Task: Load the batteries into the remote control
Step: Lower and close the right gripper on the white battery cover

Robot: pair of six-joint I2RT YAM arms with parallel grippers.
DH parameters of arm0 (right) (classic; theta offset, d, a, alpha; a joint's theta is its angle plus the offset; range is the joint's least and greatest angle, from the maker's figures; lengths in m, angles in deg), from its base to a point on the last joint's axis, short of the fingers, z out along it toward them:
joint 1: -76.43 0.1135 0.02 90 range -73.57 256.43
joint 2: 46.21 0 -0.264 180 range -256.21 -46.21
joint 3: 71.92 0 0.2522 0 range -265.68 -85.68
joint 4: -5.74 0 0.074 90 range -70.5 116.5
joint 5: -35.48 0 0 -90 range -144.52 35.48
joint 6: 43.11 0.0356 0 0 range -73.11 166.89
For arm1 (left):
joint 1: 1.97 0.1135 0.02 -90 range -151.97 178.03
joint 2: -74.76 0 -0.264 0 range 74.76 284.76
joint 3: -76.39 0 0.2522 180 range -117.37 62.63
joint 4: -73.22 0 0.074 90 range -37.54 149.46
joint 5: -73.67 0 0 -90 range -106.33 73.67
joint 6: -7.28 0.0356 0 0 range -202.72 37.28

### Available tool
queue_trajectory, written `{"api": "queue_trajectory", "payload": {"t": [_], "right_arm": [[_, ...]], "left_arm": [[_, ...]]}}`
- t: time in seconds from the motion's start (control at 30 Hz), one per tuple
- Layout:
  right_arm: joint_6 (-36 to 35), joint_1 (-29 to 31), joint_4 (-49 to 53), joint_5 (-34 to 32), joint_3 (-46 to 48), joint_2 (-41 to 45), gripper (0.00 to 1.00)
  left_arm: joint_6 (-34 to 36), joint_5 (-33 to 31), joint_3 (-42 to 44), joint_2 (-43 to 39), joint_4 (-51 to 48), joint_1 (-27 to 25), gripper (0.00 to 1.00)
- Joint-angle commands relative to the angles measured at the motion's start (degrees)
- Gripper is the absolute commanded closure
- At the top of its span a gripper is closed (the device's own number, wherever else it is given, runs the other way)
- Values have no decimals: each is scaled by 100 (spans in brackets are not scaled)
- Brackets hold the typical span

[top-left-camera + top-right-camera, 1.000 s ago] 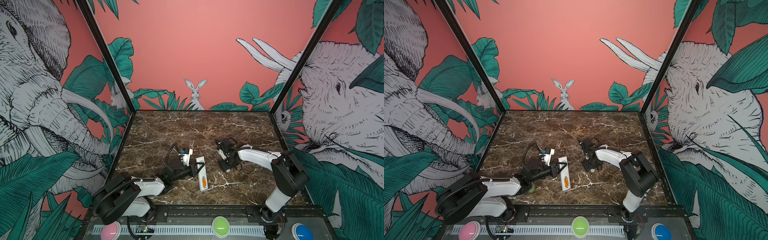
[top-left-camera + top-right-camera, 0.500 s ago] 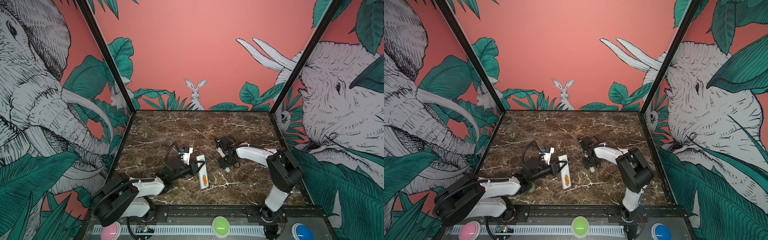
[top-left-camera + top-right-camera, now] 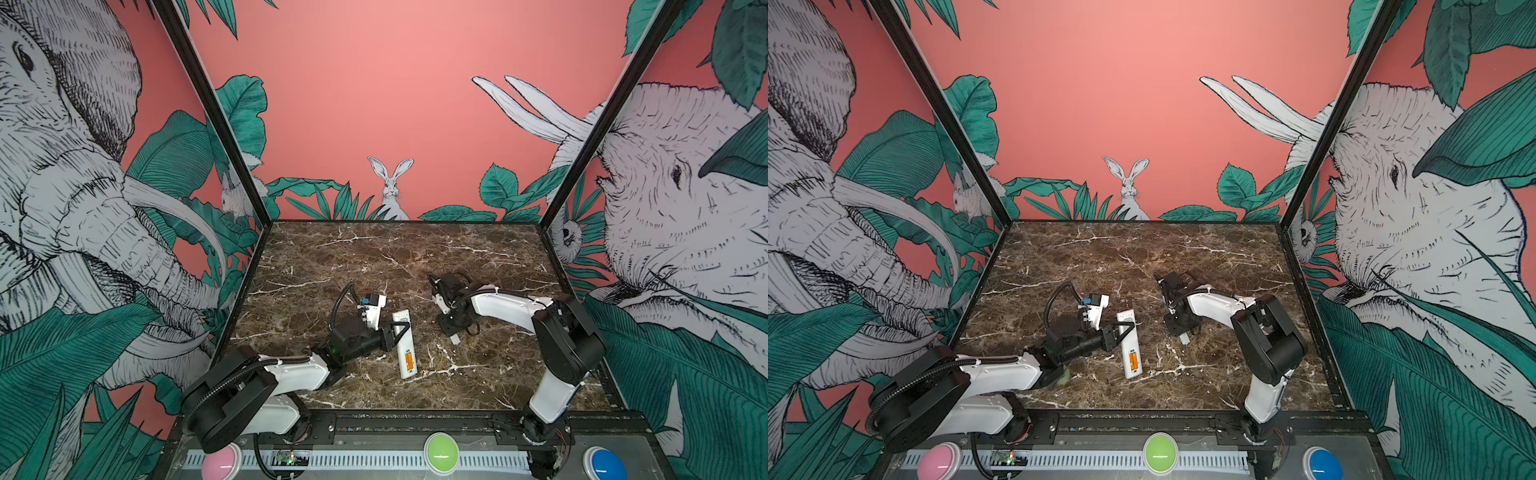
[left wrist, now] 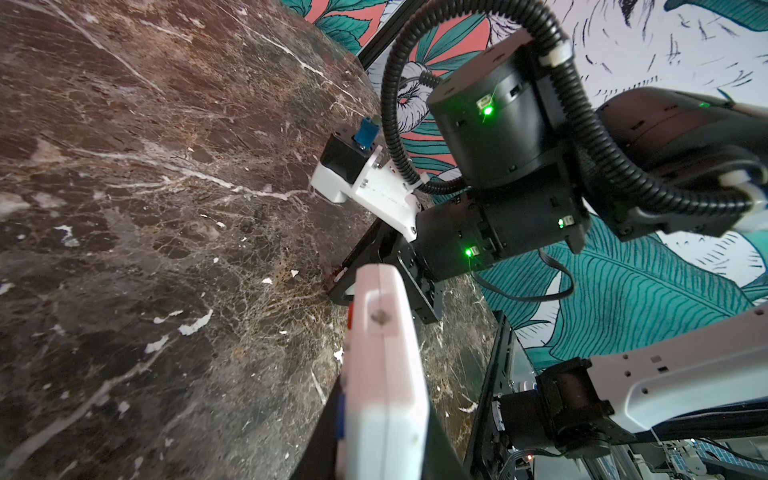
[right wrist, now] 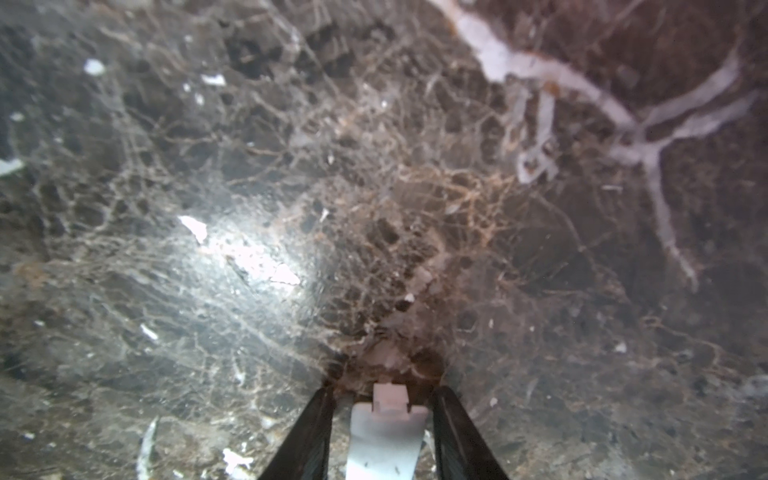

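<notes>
Left gripper (image 3: pixel 392 333), jaws closed, is pinching the remote control (image 3: pixel 405 347) from its 9 o'clock side, nearer its 12 o'clock end. In both top views the remote is sitting just toward 6 o'clock from the middle of the marble table (image 3: pixel 374 257), running roughly from 12 to 6 with its back facing up. The batteries (image 3: pixel 409 359) are showing orange, side by side, in the open compartment near its 6 o'clock end. At about 3 o'clock of the remote, well apart, the right gripper (image 5: pixel 384 390) is pointing down at the marble, its fingers (image 5: pixel 316 432) standing slightly apart on either side of a small white cover strip (image 5: pixel 386 440), with thin gaps showing.
</notes>
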Motion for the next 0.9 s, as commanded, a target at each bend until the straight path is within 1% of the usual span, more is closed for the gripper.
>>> {"api": "queue_trajectory", "payload": {"t": [0.0, 0.37, 0.73, 0.87], "right_arm": [[-21, -39, 61, -59, 10, -102, 62], [-11, -35, 51, -24, 56, -60, 71], [-30, -42, 61, -49, 72, -30, 77], [-24, -40, 62, -58, 90, -7, 77]], "left_arm": [[-22, -8, -148, -4, 305, -34, 100], [-30, -34, -105, 13, 322, -30, 100], [-39, -60, -95, -24, 312, -37, 100], [-43, -61, -96, -21, 313, -30, 100]]}}
